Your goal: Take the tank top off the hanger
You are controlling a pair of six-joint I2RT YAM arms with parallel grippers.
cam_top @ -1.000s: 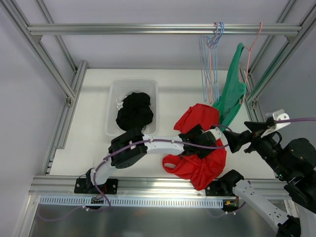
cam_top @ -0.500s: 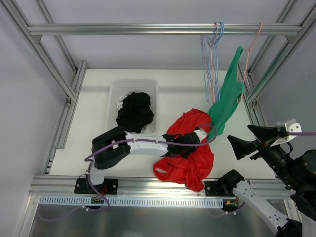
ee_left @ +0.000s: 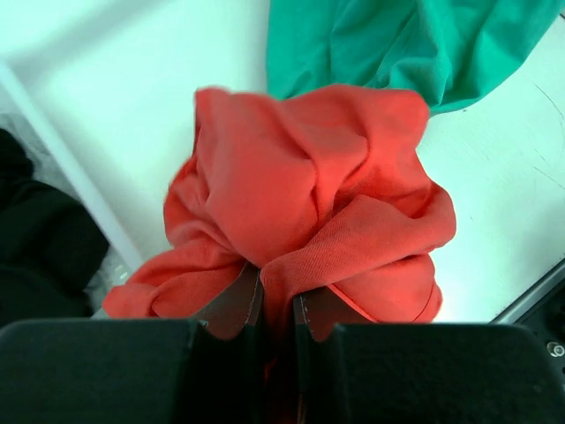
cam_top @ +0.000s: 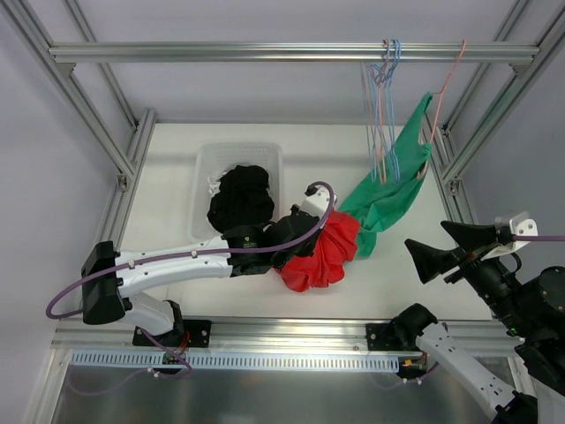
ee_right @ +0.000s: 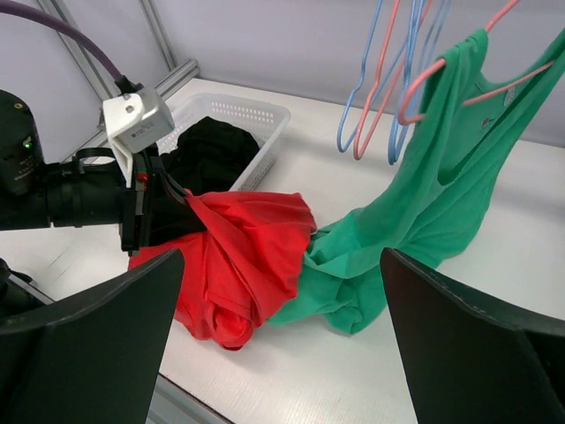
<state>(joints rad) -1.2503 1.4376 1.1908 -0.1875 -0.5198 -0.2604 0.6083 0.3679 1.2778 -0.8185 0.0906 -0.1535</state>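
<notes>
A green tank top (cam_top: pixel 388 194) hangs from a pink hanger (cam_top: pixel 446 79) on the top rail, and its lower part lies bunched on the white table. My left gripper (cam_top: pixel 305 240) is shut on a bunched red garment (cam_top: pixel 322 256) in the middle of the table, just left of the green cloth. In the left wrist view the jaws (ee_left: pixel 276 296) pinch a fold of the red garment (ee_left: pixel 309 185), with the green tank top (ee_left: pixel 397 44) behind it. My right gripper (cam_top: pixel 441 246) stands open at the right, off the cloth, holding nothing. The right wrist view shows the tank top (ee_right: pixel 424 203) on its hanger (ee_right: pixel 459 75).
A clear basket (cam_top: pixel 205 177) holding black clothes (cam_top: pixel 240 199) stands left of the red garment. Several empty blue and pink hangers (cam_top: pixel 380 106) hang beside the green top. Aluminium frame rails (cam_top: pixel 265 51) run overhead and down both sides of the table.
The left gripper has shut on the red garment and dragged it left toward the basket. The green top's lower part has followed leftward. The right gripper has stayed at the right.
</notes>
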